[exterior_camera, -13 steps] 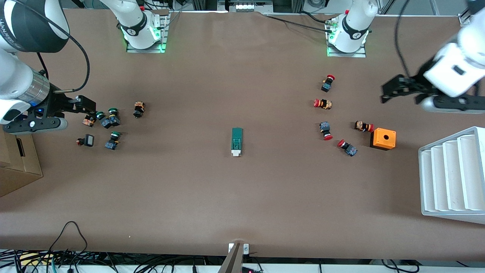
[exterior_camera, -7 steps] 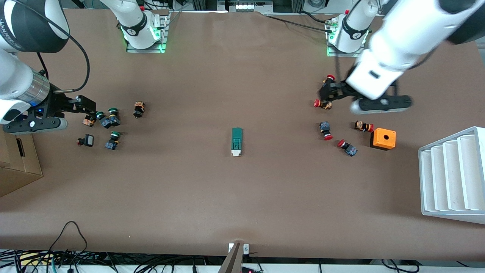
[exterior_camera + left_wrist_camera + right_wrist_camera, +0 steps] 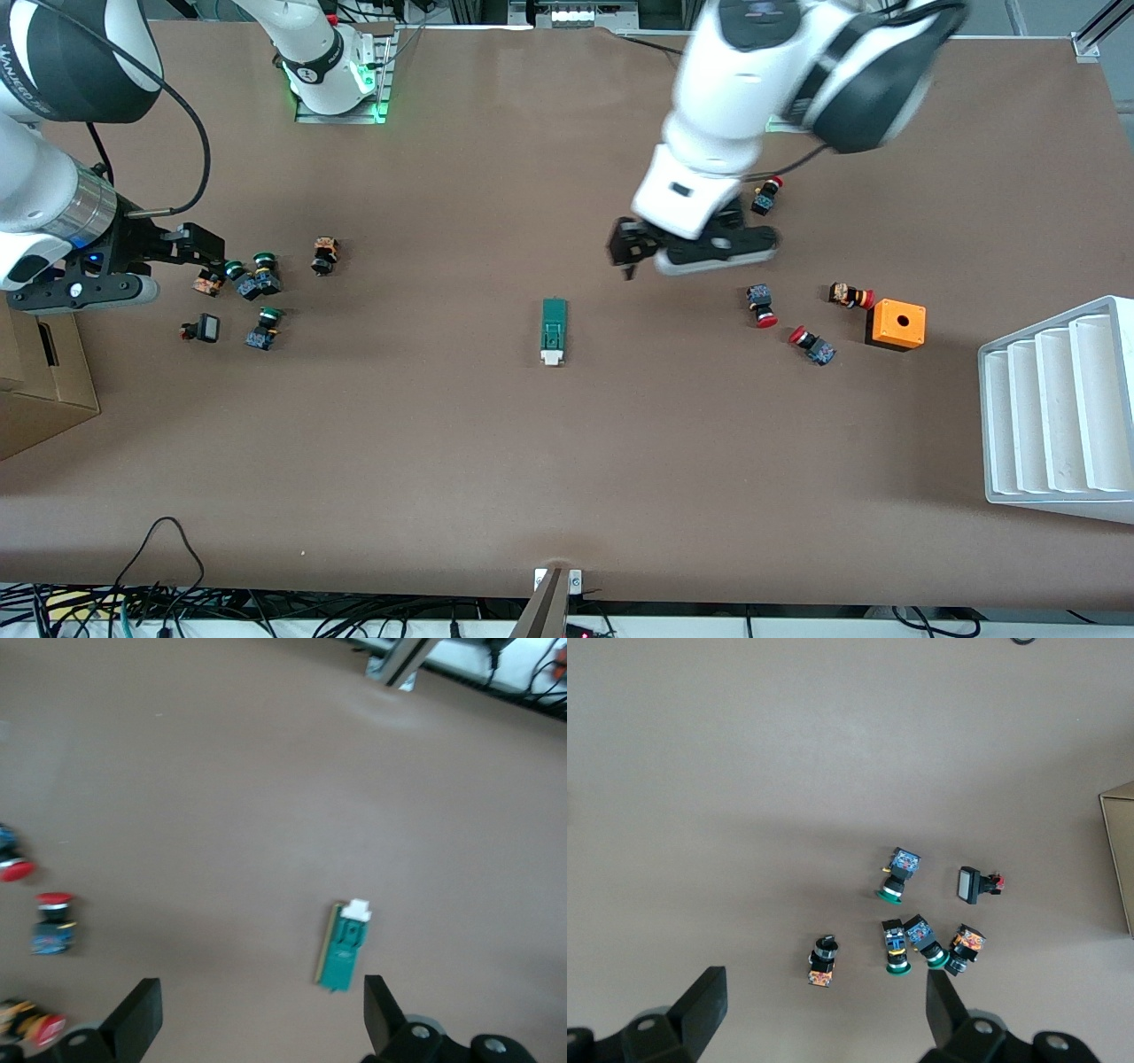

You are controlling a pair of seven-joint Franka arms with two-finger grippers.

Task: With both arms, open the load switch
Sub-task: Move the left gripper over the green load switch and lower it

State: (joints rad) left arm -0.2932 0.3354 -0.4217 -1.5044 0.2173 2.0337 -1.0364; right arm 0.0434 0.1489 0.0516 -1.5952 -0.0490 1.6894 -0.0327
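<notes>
We see the load switch (image 3: 554, 330) lying flat and untouched near the middle of the table (image 3: 567, 461), its white tab end pointing toward the table's edge nearest the front camera and its dark green body running back toward the edge where the arm bases stand. The left gripper (image 3: 627, 257) hangs in the air over bare tabletop just beside the switch, on the side toward the left arm's end, with its jaws spread wide and nothing between them; in the left wrist view the switch (image 3: 344, 944) shows close to one finger rather than centred in the gap. We judge that a straight descent from here could land a finger on the green body and skid or spin the light block instead of straddling it. The red-capped buttons (image 3: 760, 305) lie close under that arm's wrist, so a low sweep could scatter them. The right gripper (image 3: 202, 251) waits over the green-capped buttons (image 3: 257, 276) near the right arm's end of the table, jaws likewise spread and empty, well apart from the switch. If we bring only one arm to the tab, the unsecured body will likely slide with the pull and the switch will not open
</notes>
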